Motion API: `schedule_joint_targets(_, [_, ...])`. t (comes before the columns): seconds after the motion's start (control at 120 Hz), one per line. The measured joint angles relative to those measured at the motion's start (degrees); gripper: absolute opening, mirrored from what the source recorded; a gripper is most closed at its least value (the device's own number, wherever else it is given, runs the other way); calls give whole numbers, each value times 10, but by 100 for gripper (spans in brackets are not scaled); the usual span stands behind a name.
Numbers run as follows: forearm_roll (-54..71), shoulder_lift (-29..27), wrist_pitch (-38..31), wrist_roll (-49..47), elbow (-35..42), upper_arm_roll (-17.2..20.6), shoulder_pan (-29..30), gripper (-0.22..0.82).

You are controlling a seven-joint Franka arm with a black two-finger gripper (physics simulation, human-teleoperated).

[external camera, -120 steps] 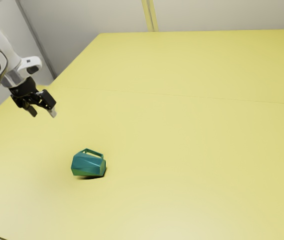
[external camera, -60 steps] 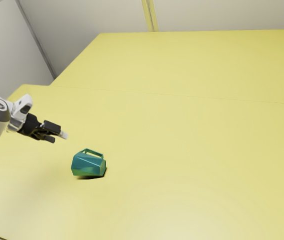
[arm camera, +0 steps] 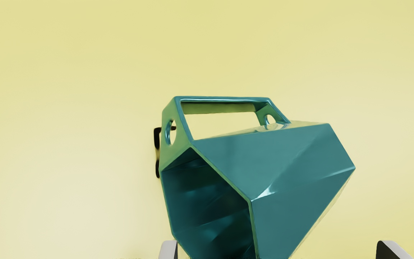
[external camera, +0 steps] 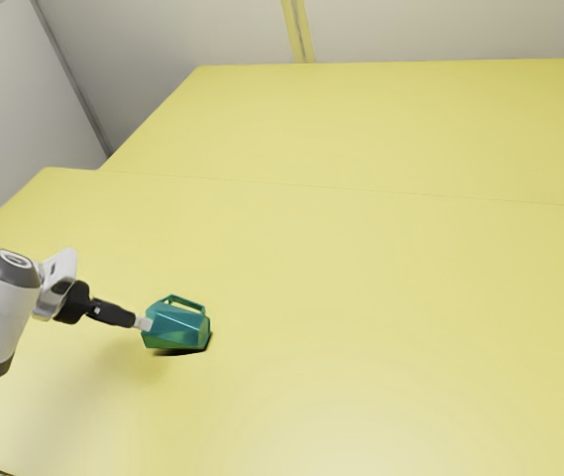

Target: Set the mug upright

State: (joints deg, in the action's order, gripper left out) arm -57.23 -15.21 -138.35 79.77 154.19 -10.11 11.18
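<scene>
My gripper (external camera: 144,323) is low at the exterior view's left, its tips up against the near end of the teal faceted mug (external camera: 178,329). The mug lies on its side on the yellow table, its handle at the upper side. Seen from the wrist, the mug (arm camera: 286,162) has its dark open mouth facing my hand, and the open gripper (arm camera: 277,250) has its two fingertips wide apart. One tip overlaps the mouth's lower edge; the other stands apart from the mug's body. Whether either tip touches the mug, I cannot tell.
The yellow table (external camera: 381,317) extends far around the mug, with a seam across it toward the back. Pale walls (external camera: 163,40) rise behind it, and a table corner shows at the exterior view's lower left.
The arm has come down and toward the exterior view's right, from high above the table to the mug. My hand has also tilted closer to level. The mug has not moved.
</scene>
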Motion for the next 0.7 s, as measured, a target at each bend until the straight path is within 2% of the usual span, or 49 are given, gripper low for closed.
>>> schedule_joint_targets(0.183, [-20,30,-11,63,-2,1,-2,60])
schedule_joint_targets(0.7, [-88,49,-20,175,-1,3,-55,55])
